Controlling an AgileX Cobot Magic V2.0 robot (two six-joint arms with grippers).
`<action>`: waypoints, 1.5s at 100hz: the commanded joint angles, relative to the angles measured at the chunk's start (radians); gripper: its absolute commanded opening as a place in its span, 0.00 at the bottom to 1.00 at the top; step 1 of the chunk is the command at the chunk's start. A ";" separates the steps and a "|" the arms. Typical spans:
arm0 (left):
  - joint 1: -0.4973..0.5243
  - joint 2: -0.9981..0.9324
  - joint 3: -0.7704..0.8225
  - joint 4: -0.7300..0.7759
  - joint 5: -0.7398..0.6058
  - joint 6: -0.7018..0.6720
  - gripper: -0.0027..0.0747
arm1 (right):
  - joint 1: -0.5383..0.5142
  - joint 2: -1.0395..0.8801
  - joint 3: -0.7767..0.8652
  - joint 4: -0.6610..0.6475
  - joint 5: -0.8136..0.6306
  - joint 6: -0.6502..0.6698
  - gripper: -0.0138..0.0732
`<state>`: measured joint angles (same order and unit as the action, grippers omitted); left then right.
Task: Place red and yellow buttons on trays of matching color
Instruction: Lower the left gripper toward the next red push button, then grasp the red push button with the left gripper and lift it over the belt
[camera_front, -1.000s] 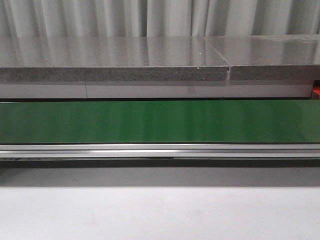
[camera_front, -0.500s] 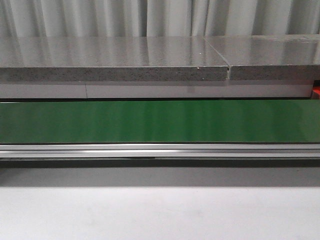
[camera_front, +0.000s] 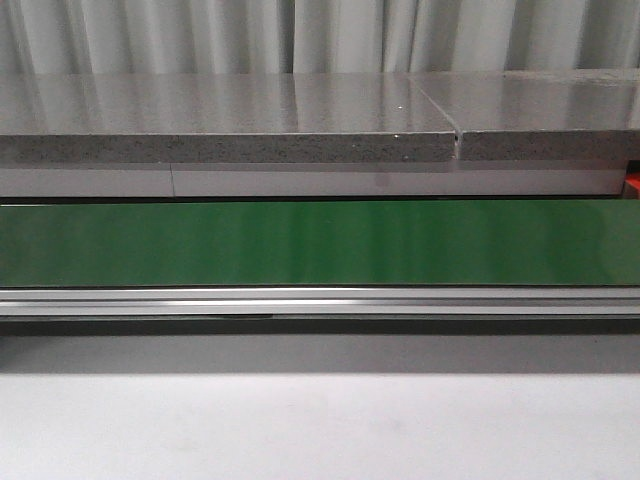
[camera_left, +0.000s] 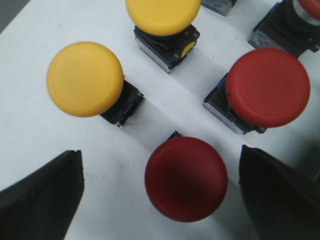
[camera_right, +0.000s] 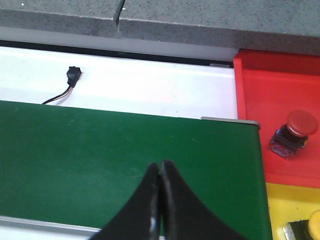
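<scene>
Jaws of the left gripper (camera_left: 160, 200) are seen spread wide, one dark finger on each side of a dark red button (camera_left: 186, 178) that stands cap-up on the white desk (camera_left: 30, 100). Nothing is gripped; the straddling position is judged to be preparation for closing on this button, the nearest of the group. Just beyond it stands a second red button (camera_left: 268, 87) on its dark base, and a third red cap (camera_left: 311, 7) is partly cut off at the picture's edge. Two yellow buttons (camera_left: 85, 79) and (camera_left: 163, 15) stand on the other side, near the red ones but not touching them. All are apart enough for the fingers to pass between, it is judged.

Jaws of the right gripper (camera_right: 160, 200) are pressed together and hold nothing. They hang over the green belt (camera_right: 125, 150), facing the trays, presumably waiting for parts carried along it. A red tray (camera_right: 260, 80) lies at the belt's end with one red button (camera_right: 291, 131) already on it. A yellow tray (camera_right: 285, 200) adjoins it, with a yellow cap (camera_right: 315, 222) barely visible at the corner. A small black connector with wires (camera_right: 71, 79) lies on the white strip behind the belt.

From the front, only the bare green belt (camera_front: 320, 242) and a grey slab (camera_front: 230, 125) are seen; neither arm appears.
</scene>
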<state>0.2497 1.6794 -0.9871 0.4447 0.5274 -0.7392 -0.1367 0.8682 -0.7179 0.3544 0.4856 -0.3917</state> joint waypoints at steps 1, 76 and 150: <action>0.003 -0.033 -0.029 0.009 -0.028 -0.003 0.69 | -0.001 -0.014 -0.025 0.015 -0.061 -0.009 0.08; -0.005 -0.253 -0.029 0.009 -0.015 0.089 0.01 | -0.001 -0.014 -0.025 0.015 -0.061 -0.009 0.08; -0.293 -0.258 -0.118 0.009 0.074 0.234 0.01 | -0.001 -0.014 -0.025 0.015 -0.061 -0.009 0.08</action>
<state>-0.0285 1.4324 -1.0693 0.4424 0.6252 -0.5095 -0.1367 0.8682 -0.7179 0.3544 0.4856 -0.3917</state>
